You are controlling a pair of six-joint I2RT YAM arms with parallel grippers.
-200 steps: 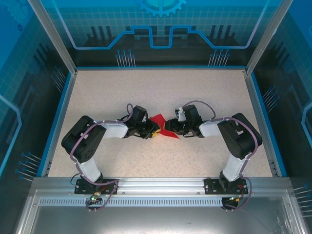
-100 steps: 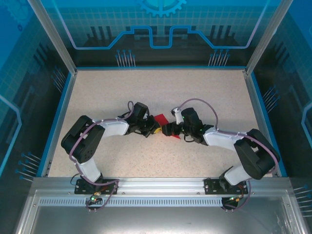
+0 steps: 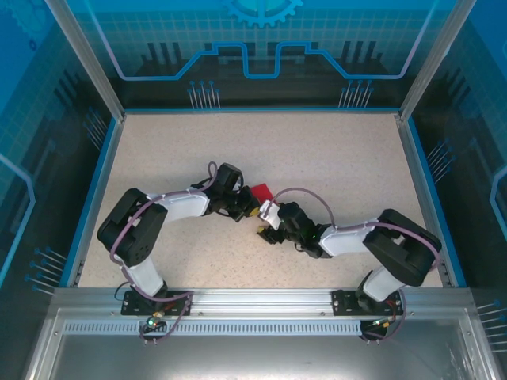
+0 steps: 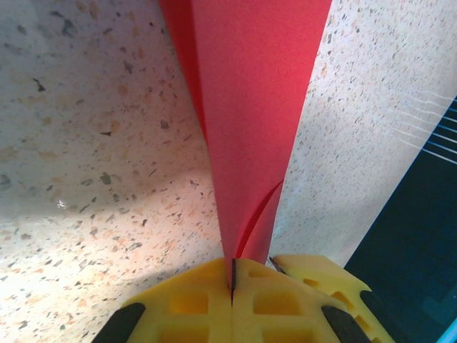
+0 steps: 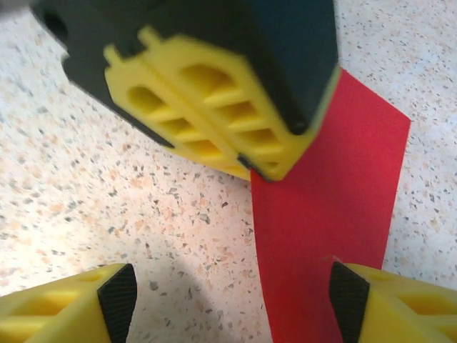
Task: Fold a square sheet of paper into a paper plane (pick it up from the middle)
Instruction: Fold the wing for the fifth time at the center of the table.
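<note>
Red matte paper (image 4: 257,93): folded into a long taper, point at the left gripper
Left gripper (image 4: 233,275): ribbed yellow fingers pressed together, pinching the paper tip
Right gripper (image 5: 232,304): fingers wide apart
Tabletop (image 4: 93,143): pale, speckled

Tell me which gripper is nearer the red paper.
Left: the left gripper is shut on the tip of the red paper; the right gripper stands open beside and over it.

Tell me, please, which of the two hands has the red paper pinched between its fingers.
The left hand: its fingertips meet on the paper's narrow end, whereas the right hand's stand apart.
</note>
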